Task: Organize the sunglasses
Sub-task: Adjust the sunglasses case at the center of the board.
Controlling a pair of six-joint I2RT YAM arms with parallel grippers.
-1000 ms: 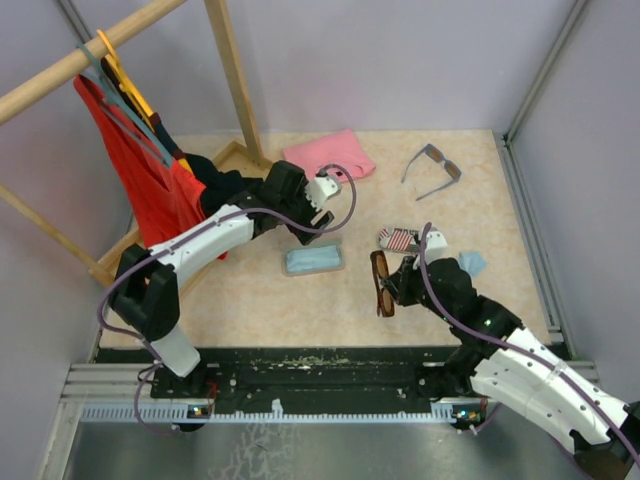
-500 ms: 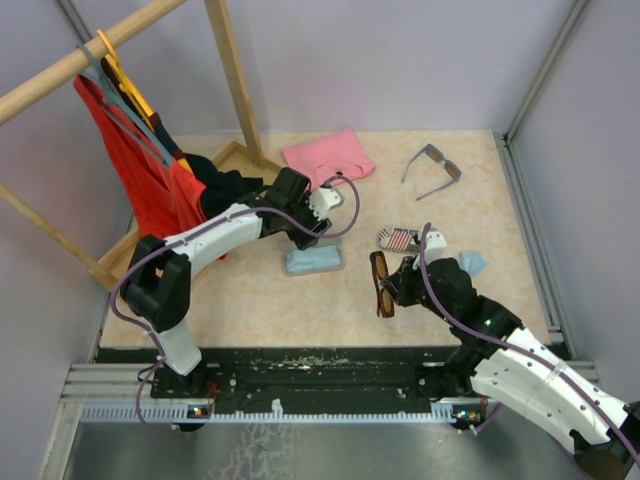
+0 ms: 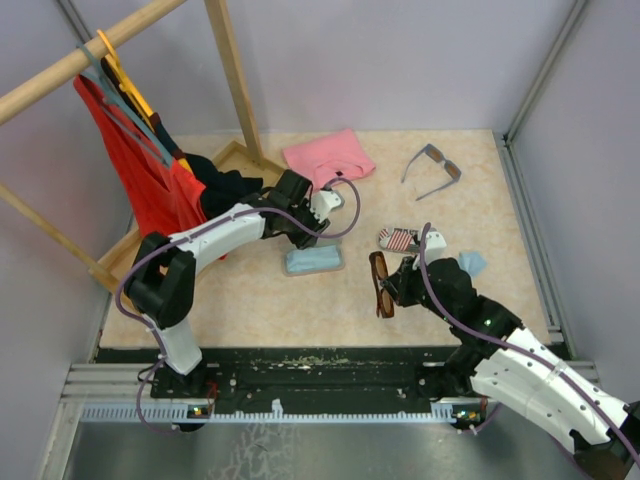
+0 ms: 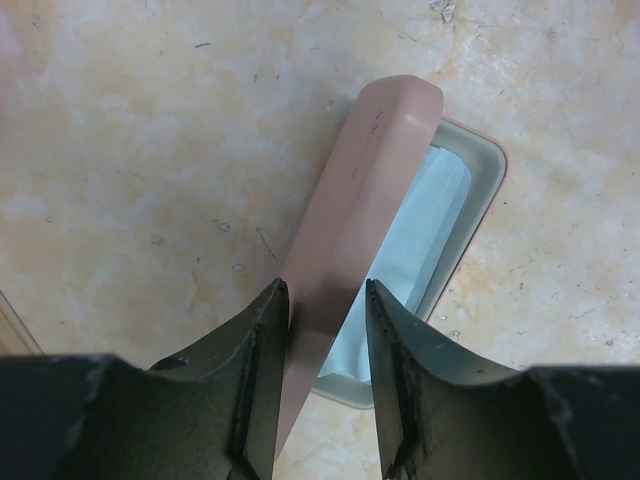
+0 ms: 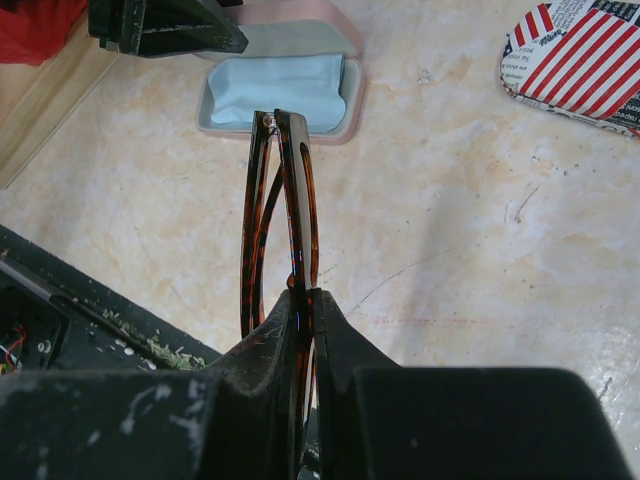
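Two pairs show from above: the grey-blue sunglasses [image 3: 432,170] lie open, well beyond my right gripper [image 5: 303,295], which is clamped on the folded brown sunglasses [image 5: 283,190]. Its wrist camera adds their glossy tortoiseshell arms jutting ahead of the fingertips. Only the left wrist camera shows the smooth, rounded pink lid [image 4: 360,190] between the fingers of my left gripper [image 4: 325,300], narrow about it; I cannot tell whether they pinch. Right of them, a soft light blue cloth [image 4: 425,230] fills the case tray [image 4: 492,165].
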